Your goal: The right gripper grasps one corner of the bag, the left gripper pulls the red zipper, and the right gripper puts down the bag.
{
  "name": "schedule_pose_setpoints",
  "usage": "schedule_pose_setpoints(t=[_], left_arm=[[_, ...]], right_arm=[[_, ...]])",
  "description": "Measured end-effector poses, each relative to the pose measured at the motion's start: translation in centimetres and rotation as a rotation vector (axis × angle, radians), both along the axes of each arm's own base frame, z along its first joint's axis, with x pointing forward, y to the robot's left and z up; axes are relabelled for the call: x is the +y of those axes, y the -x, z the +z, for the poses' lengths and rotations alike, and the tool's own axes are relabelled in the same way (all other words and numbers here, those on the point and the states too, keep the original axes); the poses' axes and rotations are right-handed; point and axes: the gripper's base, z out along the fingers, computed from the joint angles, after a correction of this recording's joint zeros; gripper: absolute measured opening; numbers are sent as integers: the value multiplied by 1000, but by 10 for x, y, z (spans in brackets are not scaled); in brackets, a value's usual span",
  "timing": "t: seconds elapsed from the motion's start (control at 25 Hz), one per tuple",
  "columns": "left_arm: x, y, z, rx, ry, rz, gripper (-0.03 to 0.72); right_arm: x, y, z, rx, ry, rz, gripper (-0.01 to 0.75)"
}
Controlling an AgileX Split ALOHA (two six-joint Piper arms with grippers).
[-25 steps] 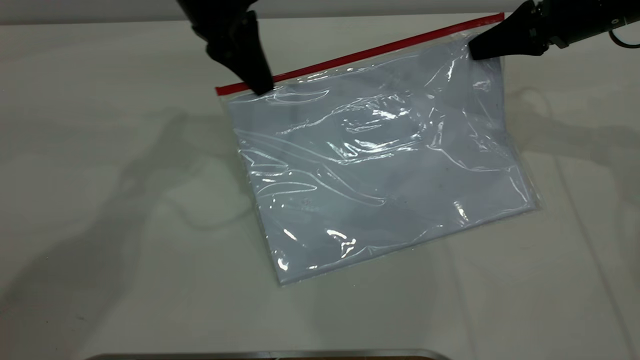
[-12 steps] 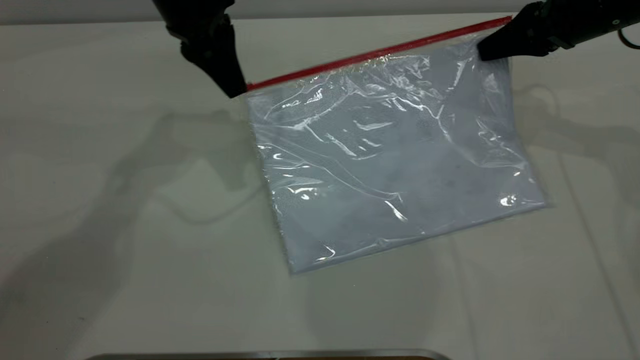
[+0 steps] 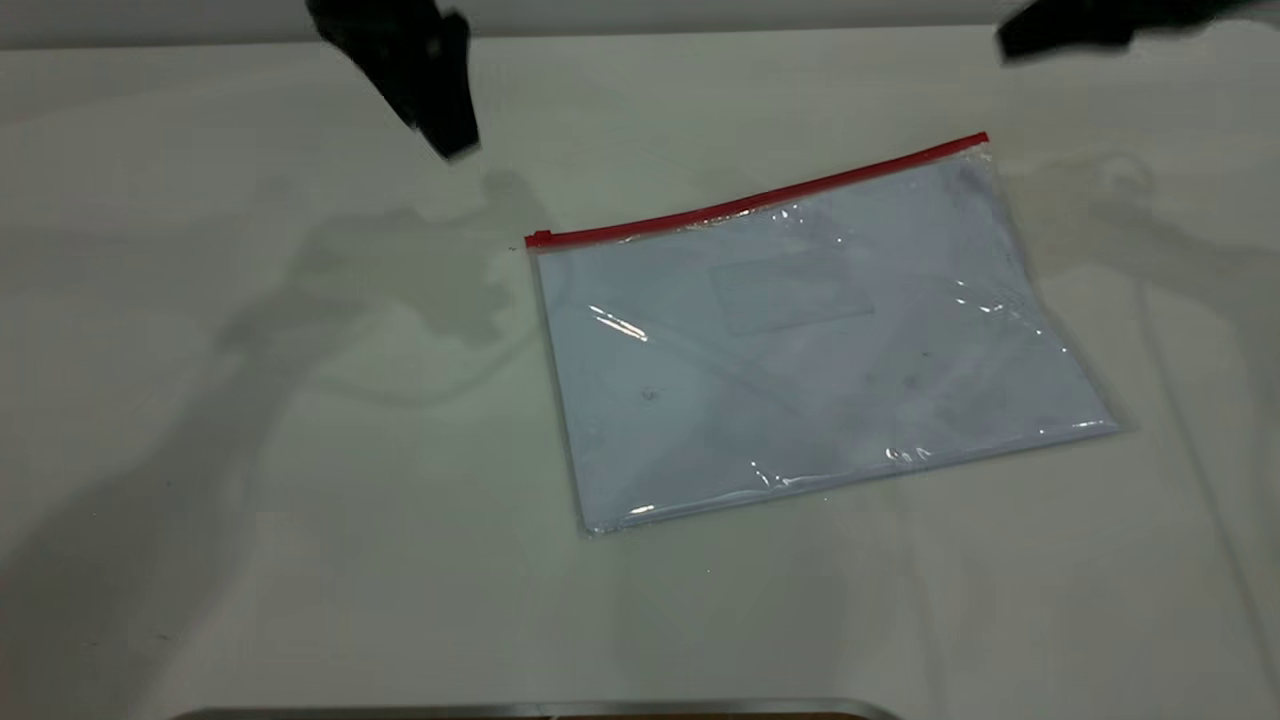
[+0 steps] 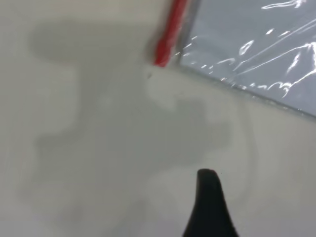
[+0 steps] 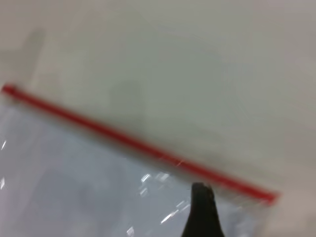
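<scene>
A: Where is the bag (image 3: pixel 820 340)?
B: Flat on the worktop (image 3: pixel 300 500), bare surface all round; the red zipper (image 3: pixel 760 200) runs along its far long edge, rising rightward.
A: The tools?
B: Left tool (image 3: pixel 445 130) and right tool (image 3: pixel 1020 42) hang clear above, blurred and cropped; their spread I cannot tell.

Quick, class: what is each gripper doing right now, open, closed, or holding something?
Left gripper: holds nothing, clear of the clear plastic bag with its red zipper; cannot tell if open.
Right gripper: holds nothing, above the table; cannot tell.
</scene>
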Motion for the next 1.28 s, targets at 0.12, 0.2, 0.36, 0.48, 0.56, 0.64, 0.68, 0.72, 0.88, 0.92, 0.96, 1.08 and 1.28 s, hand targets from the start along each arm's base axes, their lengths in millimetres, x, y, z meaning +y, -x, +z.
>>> schedule_pose_setpoints(t=[0.12, 0.2, 0.36, 0.48, 0.56, 0.64, 0.68, 0.72, 0.88, 0.92, 0.96, 1.08, 1.28], left_arm=[[6, -1, 49, -15, -62, 88, 605], [11, -2, 89, -86, -81, 167, 596], [21, 4, 159, -257, -68, 354, 584], [34, 21, 203, -366, -74, 461, 582], [42, 35, 233, -441, -66, 507, 582], [50, 55, 267, -515, -30, 543, 582], [53, 66, 280, -542, -10, 557, 582], [57, 79, 295, -568, 15, 577, 582], [77, 141, 334, -633, 85, 633, 582], [82, 158, 339, -641, 98, 646, 582], [87, 173, 342, -645, 111, 664, 581], [104, 230, 346, -660, 151, 713, 581], [133, 322, 331, -702, 225, 775, 580]], right_arm=[[-2, 6, 66, -82, 17, -51, 619], [-3, 17, 113, -135, 23, -82, 607], [0, 60, 206, -245, 32, -133, 587], [4, 104, 263, -296, 22, -172, 587], [7, 141, 296, -309, -1, -202, 587], [11, 175, 317, -303, -9, -211, 587], [14, 192, 327, -308, -15, -215, 587], [16, 209, 334, -305, -18, -211, 587], [26, 261, 350, -274, -22, -157, 587], [29, 273, 352, -261, -24, -142, 587], [31, 286, 353, -251, -25, -129, 587], [36, 318, 345, -228, -21, -99, 587], [44, 366, 310, -192, -37, -88, 586]])
